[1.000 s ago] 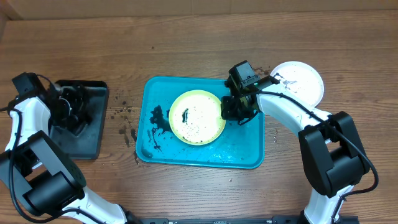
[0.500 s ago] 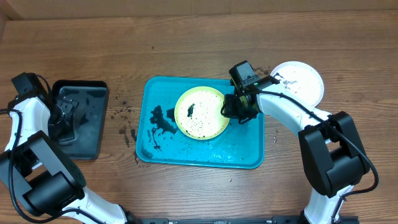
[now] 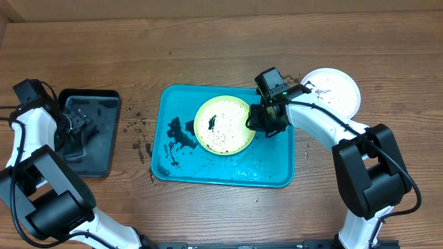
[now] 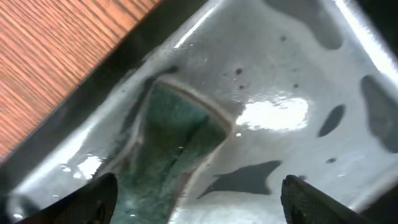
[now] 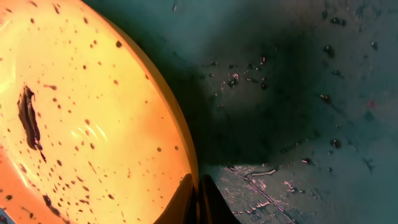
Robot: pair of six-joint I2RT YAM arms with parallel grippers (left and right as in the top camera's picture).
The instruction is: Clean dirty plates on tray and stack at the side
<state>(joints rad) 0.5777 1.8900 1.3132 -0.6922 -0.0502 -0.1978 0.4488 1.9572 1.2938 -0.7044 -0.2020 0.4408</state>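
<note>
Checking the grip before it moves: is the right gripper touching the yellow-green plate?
Touching. The right wrist view shows the right gripper pinched shut on the yellow-green plate at its rim.

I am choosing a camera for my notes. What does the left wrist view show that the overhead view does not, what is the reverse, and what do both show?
Only the left wrist view: drops of liquid in the wet black tray, between the fingers of the open left gripper.
Only the overhead view: the turquoise tray, the yellow-green plate on it, pinched at its rim by the shut right gripper, and the white plate on the table beside the tray.
Both: the black tray, the green sponge in it and the left gripper over it.
</note>
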